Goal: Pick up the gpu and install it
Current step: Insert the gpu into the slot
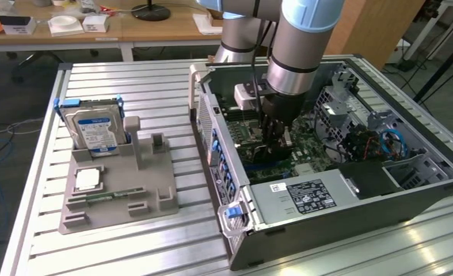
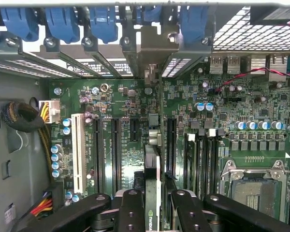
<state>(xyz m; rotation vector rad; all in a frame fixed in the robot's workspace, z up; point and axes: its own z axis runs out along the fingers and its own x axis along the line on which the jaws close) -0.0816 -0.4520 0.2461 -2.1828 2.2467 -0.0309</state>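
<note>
The gpu (image 2: 152,164) stands on edge between my fingers, its thin board running straight down toward the motherboard (image 2: 121,101). Its silver end bracket (image 2: 154,46) sits at the case's rear slot openings. My gripper (image 2: 157,205) is shut on the card, with one black finger (image 2: 130,212) on each side. In the exterior view my gripper (image 1: 276,144) reaches deep into the open computer case (image 1: 210,132) above the green board. The card lines up between two long black slots (image 2: 114,145); whether it is seated I cannot tell.
Blue slot latches (image 2: 63,21) line the case's rear wall. The power supply (image 1: 311,195) fills the near end of the case. On the exterior view's left, a grey holder (image 1: 134,201) on the slatted table carries a silver hard drive (image 1: 95,129), a processor (image 1: 88,179) and a memory stick (image 1: 107,195).
</note>
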